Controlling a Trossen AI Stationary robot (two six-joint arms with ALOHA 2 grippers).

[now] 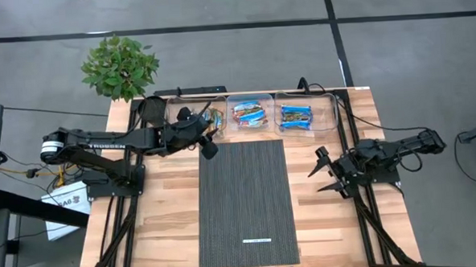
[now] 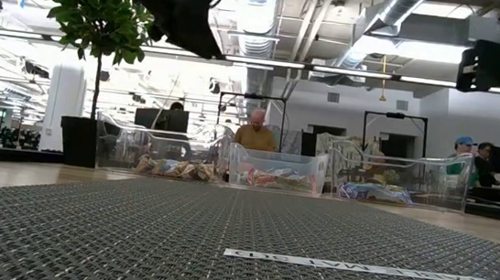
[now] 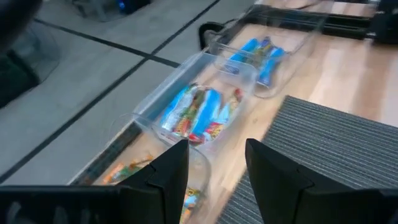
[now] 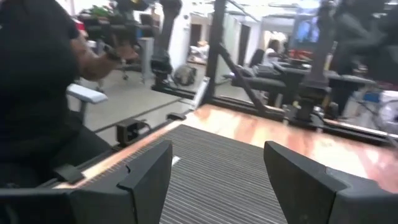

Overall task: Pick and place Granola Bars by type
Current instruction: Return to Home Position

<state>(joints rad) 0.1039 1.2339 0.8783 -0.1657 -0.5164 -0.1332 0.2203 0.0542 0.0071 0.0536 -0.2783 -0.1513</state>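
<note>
Left pincer [image 1: 207, 133] hovers upper centre-left of the high view, over the left clear bin [image 1: 195, 101]. Fingers spread, nothing betw. them. Right pincer [image 1: 326, 173] is centre-right, beside the dark mat [image 1: 245, 202], also spread & empty. Granola Bars [image 1: 248, 113] lie in three bins along the desk's [image 1: 169, 209] top edge: tan-orange left, blue/orange-red mid, bright blue right.

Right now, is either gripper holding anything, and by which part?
Nothing held. Left gripper is open and empty beside the clear bins; right gripper is open and empty at the table's right side. Granola bars lie in the bins.
</note>
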